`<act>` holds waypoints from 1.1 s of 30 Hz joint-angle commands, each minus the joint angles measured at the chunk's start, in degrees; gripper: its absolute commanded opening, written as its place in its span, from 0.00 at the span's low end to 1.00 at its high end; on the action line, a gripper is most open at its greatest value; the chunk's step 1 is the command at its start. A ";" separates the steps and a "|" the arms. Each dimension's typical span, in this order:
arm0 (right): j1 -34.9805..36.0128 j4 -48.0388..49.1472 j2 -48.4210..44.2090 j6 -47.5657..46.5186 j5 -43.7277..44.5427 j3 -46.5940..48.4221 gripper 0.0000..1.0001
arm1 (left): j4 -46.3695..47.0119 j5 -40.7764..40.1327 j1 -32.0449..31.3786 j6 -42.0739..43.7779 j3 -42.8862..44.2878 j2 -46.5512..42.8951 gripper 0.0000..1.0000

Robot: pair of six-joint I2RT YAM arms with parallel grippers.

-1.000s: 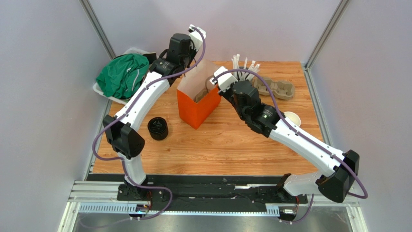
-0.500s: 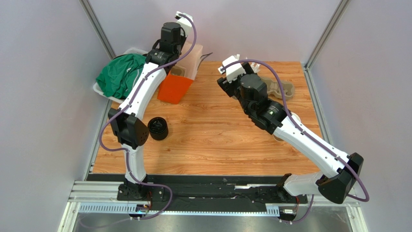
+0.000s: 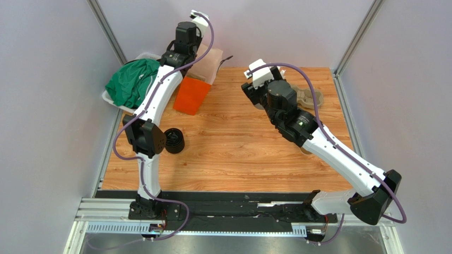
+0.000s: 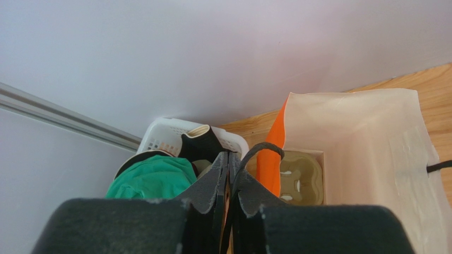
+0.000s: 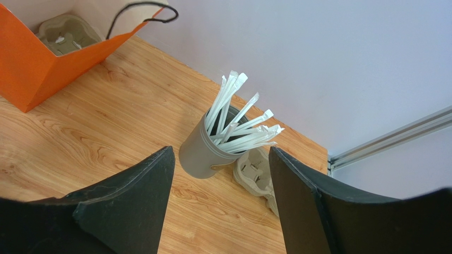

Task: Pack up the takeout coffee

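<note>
My left gripper (image 3: 187, 57) is shut on the black cord handle (image 4: 260, 151) of the orange paper bag (image 3: 191, 95). It holds the bag tilted at the far left. A tan cup carrier (image 4: 300, 177) lies inside the bag. My right gripper (image 3: 253, 91) is open and empty above the table, facing the grey straw cup (image 5: 204, 153). The bag also shows in the right wrist view (image 5: 32, 69). A round black lid stack (image 3: 173, 140) stands by the left arm. The tan cup is mostly hidden under the right arm; only a tan edge (image 3: 306, 151) shows.
A white basket (image 3: 114, 100) with green cloth (image 3: 135, 82) sits at the far left, right beside the bag. A second tan cup carrier (image 3: 307, 98) lies at the far right, next to the straw cup. Grey walls close in the table's back and sides.
The left arm has swung the bag from the table's middle to the far left, tilting it. The right gripper has opened wider.
</note>
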 commanded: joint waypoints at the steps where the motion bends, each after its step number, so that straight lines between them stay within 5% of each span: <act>1: -0.54 0.93 -2.04 1.36 -0.15 -0.22 0.72 | 1.82 -3.09 0.78 1.22 1.03 -0.75 0.13; 7: -1.33 0.93 -2.21 1.71 -0.59 -0.22 0.72 | 1.12 -5.47 2.71 0.08 1.82 0.31 0.23; 14: -1.60 0.84 -1.43 2.24 -1.12 -0.57 0.73 | 1.03 -1.52 3.07 -0.36 0.94 -1.62 0.72; 17: -1.77 0.84 -1.51 2.15 -1.12 -0.75 0.75 | 1.21 -0.03 3.06 -0.54 1.12 -3.29 0.85; 27: -3.71 -3.81 -4.32 2.24 -2.79 1.62 0.96 | 0.07 8.50 3.07 -2.91 -6.61 -17.61 0.93; 33: -4.94 -6.01 -6.17 1.80 -6.13 1.72 0.97 | -0.20 9.12 3.07 -1.68 -16.80 -26.49 0.94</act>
